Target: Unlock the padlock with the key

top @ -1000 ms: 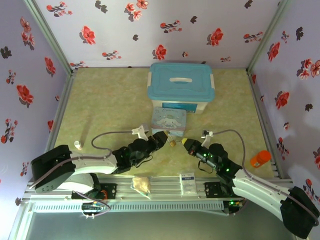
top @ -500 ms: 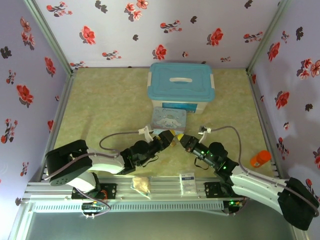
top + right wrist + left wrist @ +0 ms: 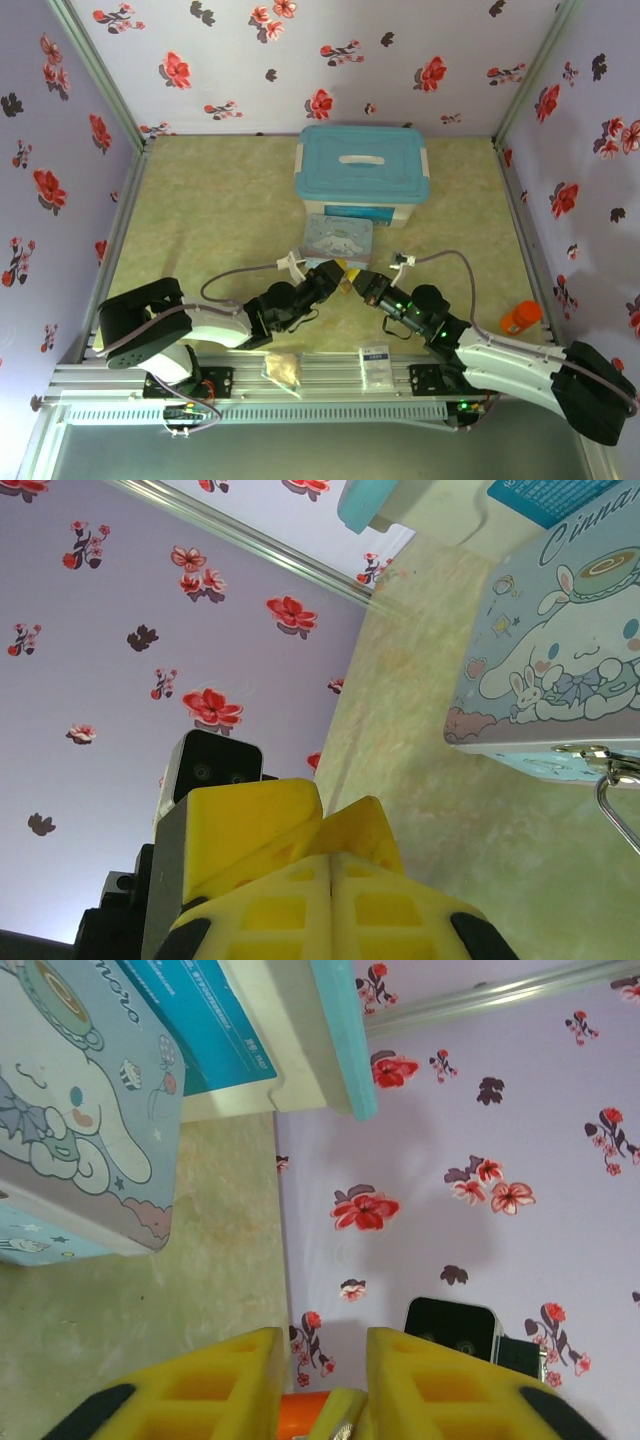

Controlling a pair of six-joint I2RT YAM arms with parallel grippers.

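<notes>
My two grippers meet tip to tip in front of the cartoon tin (image 3: 338, 240). The left gripper (image 3: 338, 272) (image 3: 323, 1345) has its yellow fingers apart. Low in that gap sit a yellowish tip and a small silvery metal bit (image 3: 345, 1430); I cannot tell what the bit is. The right gripper (image 3: 358, 283) (image 3: 330, 860) is shut, its fingers flush, and points at the left gripper's fingers (image 3: 255, 825). A thin silvery loop (image 3: 607, 790), like the padlock's shackle, shows at the frame edge below the tin (image 3: 560, 680). The brass body shows just below the gripper tips; the key is hidden.
A white box with a teal lid (image 3: 362, 175) stands behind the tin. An orange bottle (image 3: 519, 318) stands near the right wall. Two small packets (image 3: 283, 368) (image 3: 376, 360) lie on the front rail. A small white item (image 3: 155, 290) sits at the left.
Both arms have reached forward and inward. The two grippers, apart a second ago with a small gold thing between them, now touch tip to tip in front of the tin.
</notes>
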